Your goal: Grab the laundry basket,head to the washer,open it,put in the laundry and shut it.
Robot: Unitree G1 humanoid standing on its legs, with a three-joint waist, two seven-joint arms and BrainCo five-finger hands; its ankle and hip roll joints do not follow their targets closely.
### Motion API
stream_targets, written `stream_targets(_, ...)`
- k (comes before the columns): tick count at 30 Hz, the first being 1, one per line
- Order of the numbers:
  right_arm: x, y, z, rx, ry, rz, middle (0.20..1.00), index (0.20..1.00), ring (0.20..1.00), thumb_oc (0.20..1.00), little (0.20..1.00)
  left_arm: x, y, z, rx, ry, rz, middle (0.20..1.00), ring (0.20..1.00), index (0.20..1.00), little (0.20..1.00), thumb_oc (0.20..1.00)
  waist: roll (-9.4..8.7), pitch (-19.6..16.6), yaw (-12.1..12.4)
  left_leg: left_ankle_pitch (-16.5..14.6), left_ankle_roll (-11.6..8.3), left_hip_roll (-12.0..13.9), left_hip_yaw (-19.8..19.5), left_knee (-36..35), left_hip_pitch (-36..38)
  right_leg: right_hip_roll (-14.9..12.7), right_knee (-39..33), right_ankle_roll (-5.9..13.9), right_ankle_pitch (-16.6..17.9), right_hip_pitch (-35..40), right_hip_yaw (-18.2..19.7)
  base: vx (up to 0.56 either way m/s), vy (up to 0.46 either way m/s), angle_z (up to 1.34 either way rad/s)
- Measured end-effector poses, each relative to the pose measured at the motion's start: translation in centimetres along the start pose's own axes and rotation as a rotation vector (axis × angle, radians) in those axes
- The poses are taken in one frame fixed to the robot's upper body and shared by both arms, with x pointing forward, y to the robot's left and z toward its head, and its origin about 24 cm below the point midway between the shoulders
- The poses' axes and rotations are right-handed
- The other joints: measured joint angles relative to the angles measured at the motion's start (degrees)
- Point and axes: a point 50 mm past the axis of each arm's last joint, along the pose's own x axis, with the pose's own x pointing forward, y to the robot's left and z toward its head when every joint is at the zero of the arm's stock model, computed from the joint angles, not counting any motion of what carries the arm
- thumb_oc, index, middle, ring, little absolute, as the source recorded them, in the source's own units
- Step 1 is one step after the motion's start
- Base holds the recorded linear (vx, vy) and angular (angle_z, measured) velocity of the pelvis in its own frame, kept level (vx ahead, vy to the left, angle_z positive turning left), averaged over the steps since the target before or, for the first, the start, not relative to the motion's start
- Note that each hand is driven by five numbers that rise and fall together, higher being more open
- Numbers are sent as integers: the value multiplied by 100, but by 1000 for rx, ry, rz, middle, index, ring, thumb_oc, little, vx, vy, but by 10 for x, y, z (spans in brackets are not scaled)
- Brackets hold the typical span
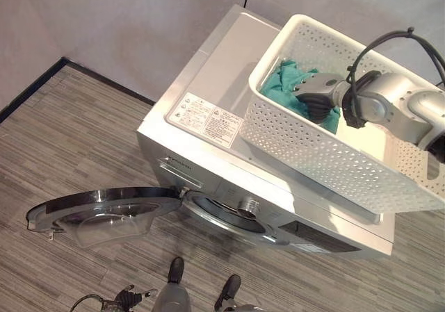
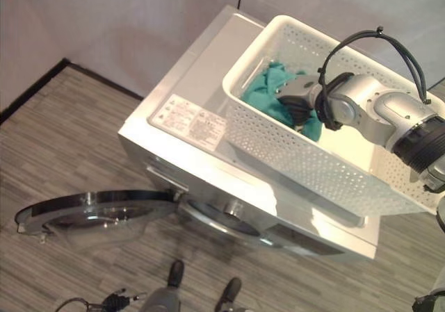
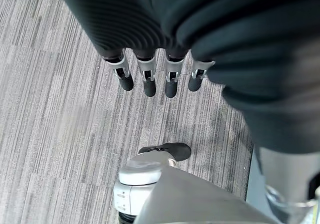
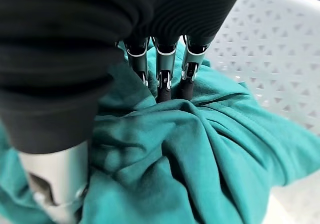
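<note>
basket (image 1: 313, 152): white, perforated, set on top of the washer (image 1: 208, 83) toward its right side, likely parked there so both hands are free and the drop to the drum is short
cloth (image 4: 200, 154): teal, bunched in the basket's far-left corner; this is the laundry, not yet out of the basket
right hand (image 2: 295, 96): reached down into the basket from the right, resting on the cloth
right fingers (image 4: 162, 82): fairly straight, dark tips pressed into a fold of the cloth, thumb down in the fabric beside them; a grip looks to be forming, but none of the cloth is gathered or lifted, so I judge nothing is held yet
left hand (image 3: 155, 74): hanging low over the striped floor (image 1: 62, 152), idle
left fingers (image 3: 149, 82): straight, in a row, holding nothing
door (image 1: 104, 211): round, glass, swung fully open to the left, clear of the path from basket to drum
drum opening (image 1: 226, 215): on the washer's front, just below the basket's near edge, seen from above so its inside is hidden
step: grasping the cloth; opening is done, loading and shutting remain
next: curl fingers and thumb round the bunch, lift over the basket wall, bring it down to the opening
risk: a loose pinch could drop the cloth on the floor, or it may snag on the rim
</note>
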Motion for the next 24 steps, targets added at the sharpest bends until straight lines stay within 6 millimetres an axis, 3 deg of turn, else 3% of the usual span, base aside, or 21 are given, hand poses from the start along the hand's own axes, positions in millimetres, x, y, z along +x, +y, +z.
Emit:
stream_targets(1, -1, 2, -1, 40, -3, 11, 272, 272, 272, 272, 272, 0, -1, 1, -1, -3, -2, 1000, 1000, 1000, 1000, 1000, -1, -1, -3, 0, 0, 0, -2, -1, 45, -1, 0, 0, 0, 37, -13, 33, -26, 5)
stream_targets(2, -4, 5, -2, 103, -12, 38, 200, 200, 200, 200, 200, 0, -2, 2, -2, -11, -6, 1000, 1000, 1000, 1000, 1000, 3, 2, -7, 0, 0, 0, -7, -11, 131, -1, -1, 0, 0, 126, -18, 22, -32, 1)
stream_targets(4, -3, 17, -3, 211, -25, 68, 247, 247, 247, 247, 247, 0, -5, 6, -2, -28, -14, 1000, 1000, 1000, 1000, 1000, -1, -5, -4, 0, -1, 0, -10, -6, 242, -6, -2, 2, -4, 239, -30, 16, -48, 0)
stream_targets(5, -3, 22, -3, 275, -32, 82, 200, 200, 200, 200, 200, 1, -6, 8, -1, -37, -18, 1000, 1000, 1000, 1000, 1000, -1, -5, 5, 0, -1, 2, -13, -7, 238, -3, -2, -20, -22, 239, -28, 3, -68, 3)
stream_targets(9, -4, 46, -3, 439, -50, 123, 200, 200, 200, 200, 200, 0, -9, 3, -1, -25, -30, 1000, 1000, 1000, 1000, 1000, 1, -23, 51, 3, -7, 4, -25, 2, 359, -4, -3, -39, -72, 384, -39, -1, -53, 3)
stream_targets(15, -7, 72, -12, 496, 12, 156, 200, 200, 200, 200, 200, -2, -12, -9, -1, 15, -52, 1000, 1000, 1000, 1000, 1000, 127, -274, 56, 16, -27, 6, -37, -3, 383, -1, -1, -37, -81, 424, -67, -2, -22, 2)
stream_targets(19, -17, 82, -44, 517, 182, 92, 200, 200, 200, 200, 200, -4, -15, -23, -7, 65, -57, 1000, 1000, 1000, 1000, 1000, 243, -379, 26, 24, -36, 5, -59, -1, 459, 5, -1, -44, -76, 517, -86, -13, -4, 4)
stream_targets(22, -38, 70, -91, 646, 409, -164, 200, 200, 200, 200, 200, -6, -18, -32, -7, 100, -64, 1000, 1000, 1000, 1000, 1000, 360, -488, 5, 24, -36, -4, -142, -12, 559, 1, 0, -38, -91, 634, -146, -15, -1, 10)
stream_targets(24, -47, 68, -105, 668, 500, -229, 200, 200, 200, 200, 200, -6, -20, -32, -6, 103, -68, 1000, 1000, 1000, 1000, 1000, 416, -523, 4, 24, -36, -3, -189, -9, 606, 8, 0, -38, -97, 712, -193, -5, 5, 13)
